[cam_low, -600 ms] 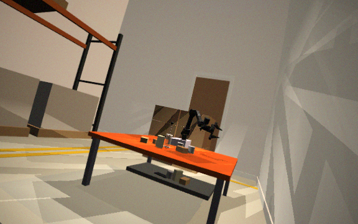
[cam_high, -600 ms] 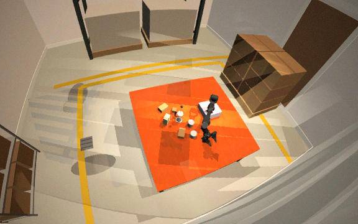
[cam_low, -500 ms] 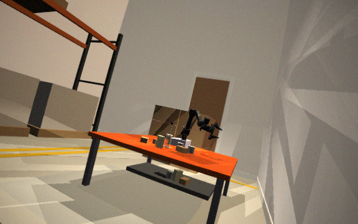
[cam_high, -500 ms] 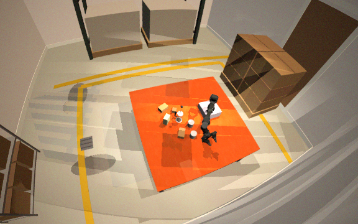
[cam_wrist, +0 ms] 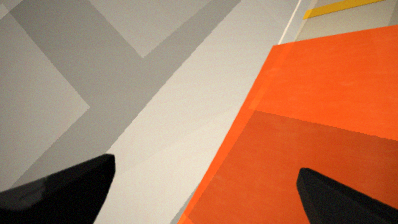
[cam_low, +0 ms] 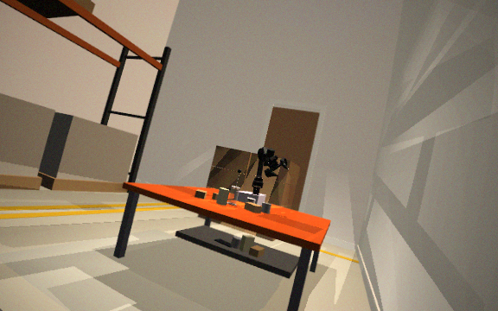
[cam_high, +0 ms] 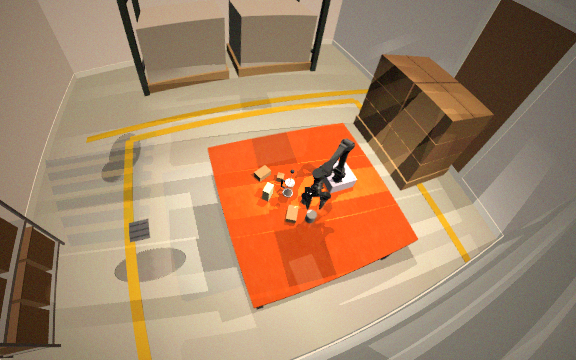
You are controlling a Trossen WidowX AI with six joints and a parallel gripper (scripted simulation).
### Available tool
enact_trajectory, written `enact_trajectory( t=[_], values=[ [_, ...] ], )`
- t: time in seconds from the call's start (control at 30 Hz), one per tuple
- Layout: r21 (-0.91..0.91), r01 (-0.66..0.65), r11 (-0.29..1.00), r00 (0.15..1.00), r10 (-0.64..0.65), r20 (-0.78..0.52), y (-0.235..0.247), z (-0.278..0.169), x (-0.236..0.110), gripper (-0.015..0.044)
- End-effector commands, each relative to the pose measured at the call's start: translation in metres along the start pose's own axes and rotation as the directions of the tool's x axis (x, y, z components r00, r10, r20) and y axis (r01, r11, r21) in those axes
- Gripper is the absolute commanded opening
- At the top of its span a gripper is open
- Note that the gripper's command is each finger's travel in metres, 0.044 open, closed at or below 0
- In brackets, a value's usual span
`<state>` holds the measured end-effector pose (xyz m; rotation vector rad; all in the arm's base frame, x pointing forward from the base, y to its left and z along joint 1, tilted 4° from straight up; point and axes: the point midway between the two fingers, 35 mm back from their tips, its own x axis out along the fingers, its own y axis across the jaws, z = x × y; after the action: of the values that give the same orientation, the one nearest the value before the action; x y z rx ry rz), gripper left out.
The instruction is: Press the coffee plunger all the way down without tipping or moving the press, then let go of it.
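The coffee press [cam_high: 288,192] [cam_low: 234,190] stands upright on the orange table [cam_high: 318,260] [cam_low: 301,225], a small clear cylinder with a thin rod and a dark plunger knob [cam_high: 292,171] [cam_low: 239,171] raised high above it. My gripper [cam_high: 314,202] [cam_low: 282,164] [cam_wrist: 208,171] is open and empty. It hangs in the air to the right of the press, apart from it and well above the table top. In the wrist view only the two black fingertips, the table's edge and the floor show; the press is out of that view.
A grey cup [cam_high: 311,216] [cam_low: 266,207] stands just below the gripper. Tan boxes [cam_high: 292,213] [cam_high: 262,173] [cam_high: 268,191] lie around the press. The arm's white base block [cam_high: 345,182] is behind. A stack of brown crates [cam_high: 418,120] stands right of the table.
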<state>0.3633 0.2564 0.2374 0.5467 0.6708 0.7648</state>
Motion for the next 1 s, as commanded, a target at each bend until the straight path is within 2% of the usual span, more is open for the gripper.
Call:
enact_trajectory(
  t=[0.0,0.2,0.4,0.5,0.97],
  values=[
    [-0.078,0.176,0.981,0.981,-0.168,0.099,-0.029,0.022,-0.043,0.044],
    [-0.132,0.502,0.855,0.85,-0.46,0.257,-0.075,0.049,-0.133,0.044],
    [-0.132,0.782,0.609,0.612,-0.711,0.347,-0.108,0.048,-0.231,0.044],
    [-0.127,0.863,0.488,0.499,-0.789,0.359,-0.118,0.042,-0.268,0.044],
    [-0.124,0.87,0.477,0.488,-0.795,0.36,-0.163,0.005,-0.251,0.044]
  ],
)
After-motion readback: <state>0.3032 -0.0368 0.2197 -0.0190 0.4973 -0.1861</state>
